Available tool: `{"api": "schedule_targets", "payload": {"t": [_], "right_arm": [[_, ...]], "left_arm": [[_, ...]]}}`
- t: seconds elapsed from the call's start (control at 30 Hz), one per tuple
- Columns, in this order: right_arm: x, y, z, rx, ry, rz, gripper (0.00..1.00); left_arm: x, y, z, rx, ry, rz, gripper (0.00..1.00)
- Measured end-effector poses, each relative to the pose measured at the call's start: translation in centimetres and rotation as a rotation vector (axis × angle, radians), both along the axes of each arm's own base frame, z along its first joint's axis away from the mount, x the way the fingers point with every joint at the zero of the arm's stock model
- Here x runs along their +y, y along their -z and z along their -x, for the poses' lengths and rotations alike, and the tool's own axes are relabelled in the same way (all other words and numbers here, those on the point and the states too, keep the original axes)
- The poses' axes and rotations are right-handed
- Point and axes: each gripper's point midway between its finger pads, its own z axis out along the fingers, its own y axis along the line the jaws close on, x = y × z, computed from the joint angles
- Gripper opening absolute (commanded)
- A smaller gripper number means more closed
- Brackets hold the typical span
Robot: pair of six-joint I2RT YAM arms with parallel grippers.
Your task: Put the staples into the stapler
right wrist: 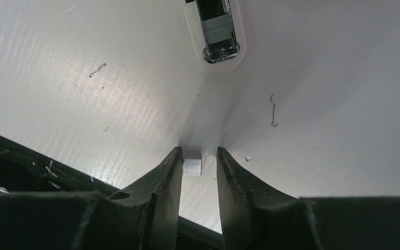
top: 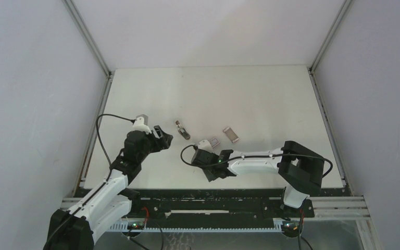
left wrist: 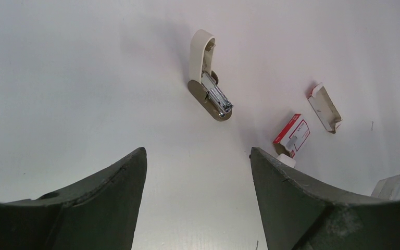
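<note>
Staples strip (right wrist: 192, 165), small & silver, sits nearer than stapler (right wrist: 219, 31), between right claw (right wrist: 199, 153) fingers. It touches one finger w/ a slim gap to the other, so claw is only partly open & not clamped on it. Left claw (left wrist: 198, 156) hangs wide open, empty, near-left of stapler. Stapler lies on desk (left wrist: 83, 78) hinged open, metal channel showing. Pink-red staples box (left wrist: 291, 136) is near-right of stapler; white-brown case (left wrist: 324, 108) is farther right.
</note>
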Motion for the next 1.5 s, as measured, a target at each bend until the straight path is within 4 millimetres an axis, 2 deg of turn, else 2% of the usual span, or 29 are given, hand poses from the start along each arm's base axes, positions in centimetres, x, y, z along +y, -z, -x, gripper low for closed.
{"api": "schedule_targets", "payload": {"t": [0.23,0.73,0.9,1.03,1.2,1.37,1.5], "right_arm": [[0.5,0.1,-0.1,0.005,-0.004,0.003,0.22],[0.2,0.1,0.4,0.013,-0.01,0.022,0.22],[0.2,0.1,0.5,0.014,-0.013,0.023,0.17],[0.2,0.1,0.5,0.014,-0.015,0.024,0.12],[0.3,0.0,0.5,0.012,-0.026,0.024,0.11],[0.9,-1.8,-0.2,-0.006,-0.053,-0.046,0.11],[1.4,-3.6,-0.8,-0.03,-0.078,-0.124,0.12]], "left_arm": [[0.0,0.1,0.0,0.004,0.001,-0.001,0.77],[0.0,0.2,0.0,0.002,0.003,-0.009,0.78],[0.0,0.1,0.0,0.001,0.003,-0.009,0.8],[-0.2,-0.2,-0.4,-0.02,0.01,-0.003,0.82],[-1.3,-0.8,-1.5,-0.066,0.07,0.018,0.83],[-2.0,0.8,-2.7,-0.029,0.123,0.024,0.82],[-1.9,2.2,-4.7,0.027,0.138,0.031,0.79]]}}
